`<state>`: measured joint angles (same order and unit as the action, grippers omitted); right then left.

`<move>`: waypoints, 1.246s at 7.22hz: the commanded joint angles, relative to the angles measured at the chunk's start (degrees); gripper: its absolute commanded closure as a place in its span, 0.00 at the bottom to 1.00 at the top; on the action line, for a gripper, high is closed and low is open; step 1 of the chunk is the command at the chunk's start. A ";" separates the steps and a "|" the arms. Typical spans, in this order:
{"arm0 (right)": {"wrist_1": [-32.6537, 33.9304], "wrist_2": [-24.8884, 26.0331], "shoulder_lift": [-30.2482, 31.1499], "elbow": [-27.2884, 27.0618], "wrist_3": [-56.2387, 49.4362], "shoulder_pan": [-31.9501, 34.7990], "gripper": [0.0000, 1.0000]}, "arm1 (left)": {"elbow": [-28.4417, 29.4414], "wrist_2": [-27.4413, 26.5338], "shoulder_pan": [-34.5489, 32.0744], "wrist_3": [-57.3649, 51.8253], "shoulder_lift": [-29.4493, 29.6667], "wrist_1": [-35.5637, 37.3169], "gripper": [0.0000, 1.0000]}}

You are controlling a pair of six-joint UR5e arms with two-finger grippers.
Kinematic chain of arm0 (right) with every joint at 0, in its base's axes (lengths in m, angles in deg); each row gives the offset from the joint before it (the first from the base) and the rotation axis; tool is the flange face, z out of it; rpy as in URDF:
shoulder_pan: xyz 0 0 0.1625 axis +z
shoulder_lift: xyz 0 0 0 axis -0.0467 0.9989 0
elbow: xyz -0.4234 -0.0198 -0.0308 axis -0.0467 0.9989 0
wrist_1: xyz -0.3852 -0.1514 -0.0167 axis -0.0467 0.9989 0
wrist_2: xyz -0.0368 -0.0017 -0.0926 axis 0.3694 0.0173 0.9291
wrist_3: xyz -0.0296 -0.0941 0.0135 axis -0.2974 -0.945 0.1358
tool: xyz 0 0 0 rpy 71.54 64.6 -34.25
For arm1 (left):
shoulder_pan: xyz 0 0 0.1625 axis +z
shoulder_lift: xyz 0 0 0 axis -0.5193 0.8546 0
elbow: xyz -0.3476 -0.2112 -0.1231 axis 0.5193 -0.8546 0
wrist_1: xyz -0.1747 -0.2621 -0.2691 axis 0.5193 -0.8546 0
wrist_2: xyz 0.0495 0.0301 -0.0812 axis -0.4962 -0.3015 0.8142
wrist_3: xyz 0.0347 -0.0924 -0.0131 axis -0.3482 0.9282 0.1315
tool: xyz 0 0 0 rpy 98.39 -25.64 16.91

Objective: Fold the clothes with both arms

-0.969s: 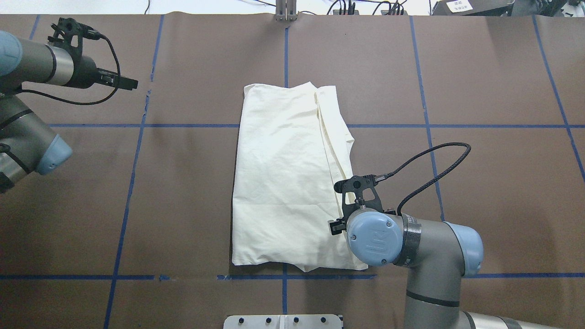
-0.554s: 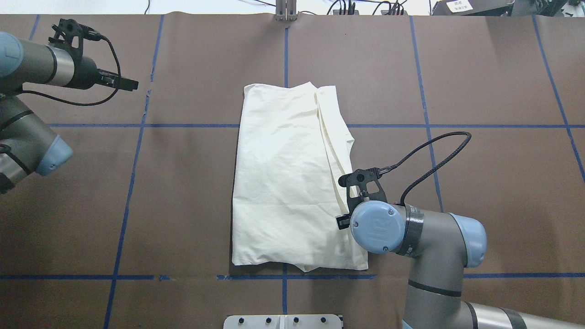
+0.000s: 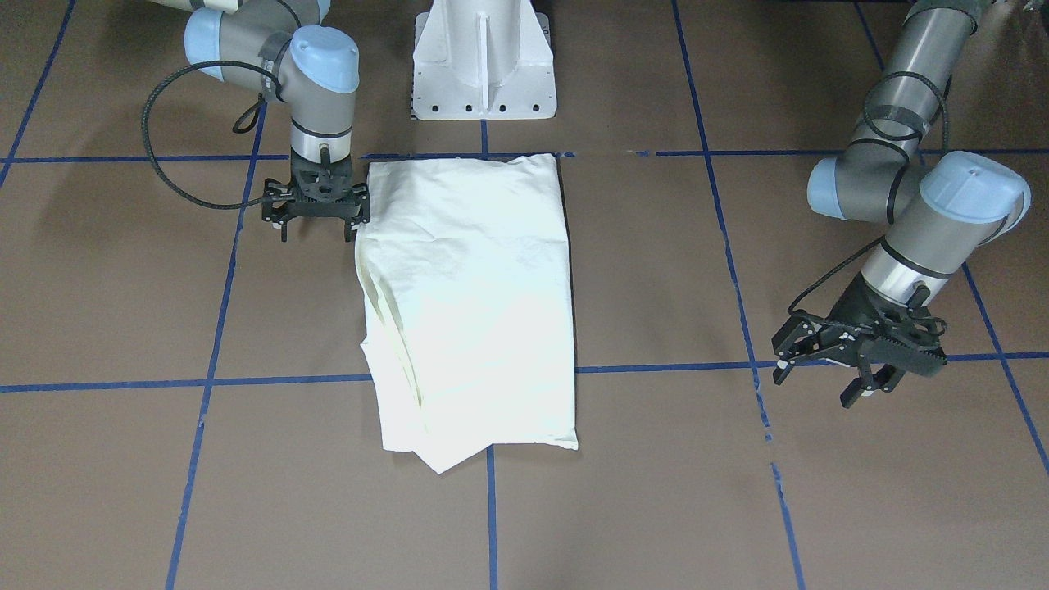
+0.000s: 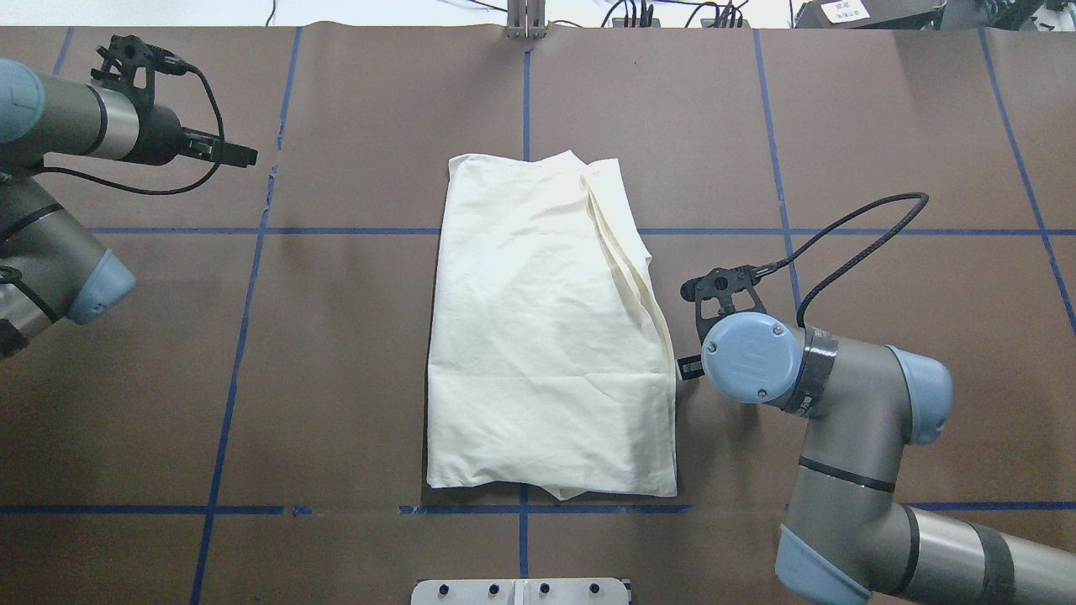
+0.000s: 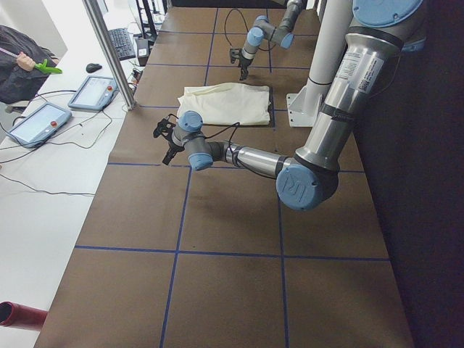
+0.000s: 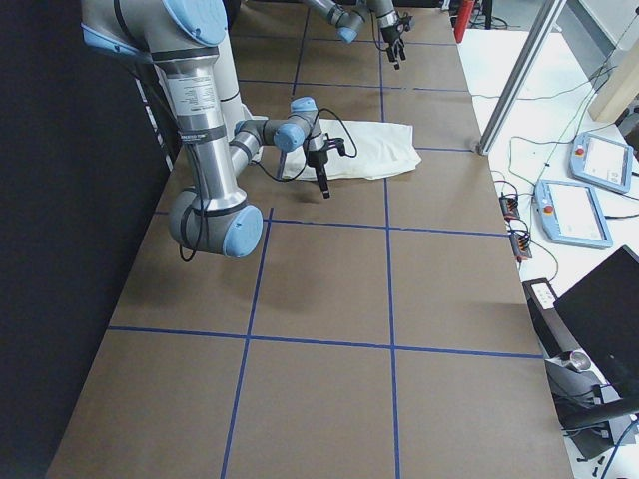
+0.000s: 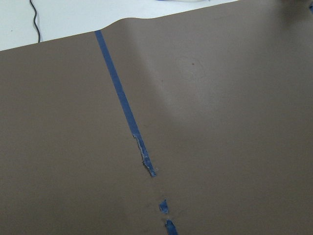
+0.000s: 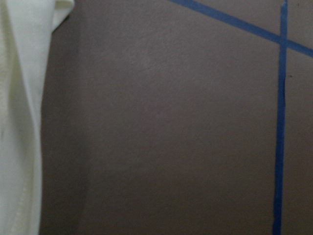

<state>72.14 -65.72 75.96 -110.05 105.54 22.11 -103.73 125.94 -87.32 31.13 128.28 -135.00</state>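
The clothes are one cream-white shirt [image 4: 546,336], folded into a long strip with its plain side up, lying flat at the table's middle [image 3: 475,303]. My right gripper [image 3: 315,233] hangs open just beside the shirt's right long edge, near the end by the robot's base, with nothing between its fingers. From overhead it is mostly hidden under its own wrist [image 4: 689,367]. The right wrist view shows only the shirt's hem [image 8: 19,122] along its left side. My left gripper [image 3: 819,385] is open and empty, far off to the left over bare table [image 4: 239,154].
Brown table paper [image 4: 883,126] with blue tape lines [image 4: 252,231] surrounds the shirt. The white pedestal base [image 3: 483,61] stands just behind the shirt. A metal post [image 5: 109,54], tablets [image 5: 94,90] and a person's sleeve [image 5: 22,65] are beyond the far table edge.
My right gripper has moved right and away from the robot's base, from above the shirt's right edge to just off it. The shirt's right edge now lies uncovered. The left arm has barely moved.
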 commanded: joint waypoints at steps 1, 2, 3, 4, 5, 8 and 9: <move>-0.49 -3.51 -3.30 0.49 -2.54 5.70 0.00 | -0.18 0.00 0.05 0.22 0.00 0.00 0.00; -0.49 -3.79 -9.34 3.97 -2.45 6.59 0.00 | -0.18 0.00 0.05 0.30 0.00 0.00 0.00; -0.58 -3.79 -15.14 8.88 -2.36 6.68 0.00 | -0.18 0.09 0.14 0.57 0.09 0.00 0.00; -1.89 -3.71 -19.12 13.46 -2.10 6.68 0.00 | -0.18 0.09 0.22 0.66 0.09 0.00 0.00; -6.77 -3.53 -21.07 19.07 -1.92 6.68 0.00 | -0.18 0.18 0.31 0.83 0.09 0.00 0.00; -11.48 -3.53 -22.50 25.72 -3.24 6.77 0.00 | 0.08 0.18 0.40 0.83 0.09 0.00 0.00; -10.61 -3.53 -21.89 25.89 -6.29 7.47 0.00 | 0.17 0.18 0.40 0.83 0.09 0.00 0.00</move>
<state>61.07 -69.24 53.66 -84.79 101.82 29.02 -103.68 126.12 -86.93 31.96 128.36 -135.02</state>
